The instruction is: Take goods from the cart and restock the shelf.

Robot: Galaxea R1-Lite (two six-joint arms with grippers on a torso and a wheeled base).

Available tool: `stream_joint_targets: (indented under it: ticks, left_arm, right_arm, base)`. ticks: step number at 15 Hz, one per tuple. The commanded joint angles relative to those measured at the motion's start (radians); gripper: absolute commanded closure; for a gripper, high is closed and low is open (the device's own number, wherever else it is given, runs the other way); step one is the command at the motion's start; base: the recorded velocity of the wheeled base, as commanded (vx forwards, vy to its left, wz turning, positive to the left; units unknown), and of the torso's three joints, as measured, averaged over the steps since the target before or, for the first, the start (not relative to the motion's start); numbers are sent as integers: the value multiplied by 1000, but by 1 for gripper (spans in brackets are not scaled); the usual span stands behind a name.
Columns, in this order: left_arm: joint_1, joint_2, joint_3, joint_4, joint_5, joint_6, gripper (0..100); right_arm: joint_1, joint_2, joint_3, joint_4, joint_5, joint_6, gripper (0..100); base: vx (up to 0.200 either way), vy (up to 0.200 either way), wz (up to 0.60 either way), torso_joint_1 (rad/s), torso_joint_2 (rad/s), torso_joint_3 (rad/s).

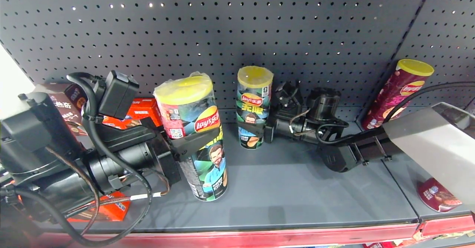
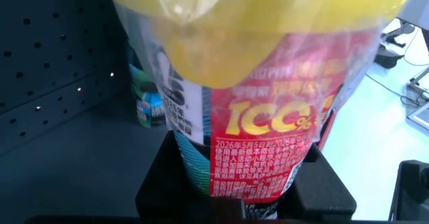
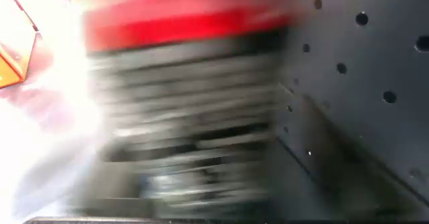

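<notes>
Clamped mid-height in left gripper [image 1: 193, 141], fingers tight on its sides: near can [image 1: 191, 107], upright toward front of shelf [image 1: 297, 192]. Low between right gripper's closing fingers: far can [image 1: 254, 103], upright close to pegboard [image 1: 315, 36]. Clear gap between the two.

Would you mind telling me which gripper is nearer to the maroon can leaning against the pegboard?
Right. The right gripper is closing on the rear green can, to the left of the maroon can; the left gripper holds the front green can, even farther left.
</notes>
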Motion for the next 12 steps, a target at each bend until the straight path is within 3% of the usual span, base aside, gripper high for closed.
stream_joint_targets:
  ticks: [1, 4, 8, 9, 11, 12]
  left_arm:
    - [0, -2, 5, 0, 1, -1, 100]
    - [0, -4, 7, 0, 1, -1, 100]
    - [0, -5, 7, 0, -1, -1, 100]
    - [0, -5, 7, 0, -1, 1, 100]
    - [0, -5, 5, 0, -1, 1, 100]
    - [0, -5, 7, 0, -1, 1, 100]
  right_arm:
    - [4, 1, -3, 0, 0, -1, 100]
    - [4, -42, 23, 6, 0, -3, 100]
    - [21, -189, 181, 0, 6, -3, 100]
    - [51, -288, 297, -7, 14, -4, 100]
    - [70, -382, 409, -9, 22, -4, 100]
    - [71, -388, 417, -9, 23, -4, 100]
  base:
    - [0, 0, 0, 0, 0, 0]
    - [0, 0, 0, 0, 0, 0]
    - [0, 0, 0, 0, 0, 0]
    - [0, 0, 0, 0, 0, 0]
    - [0, 0, 0, 0, 0, 0]
    - [0, 0, 0, 0, 0, 0]
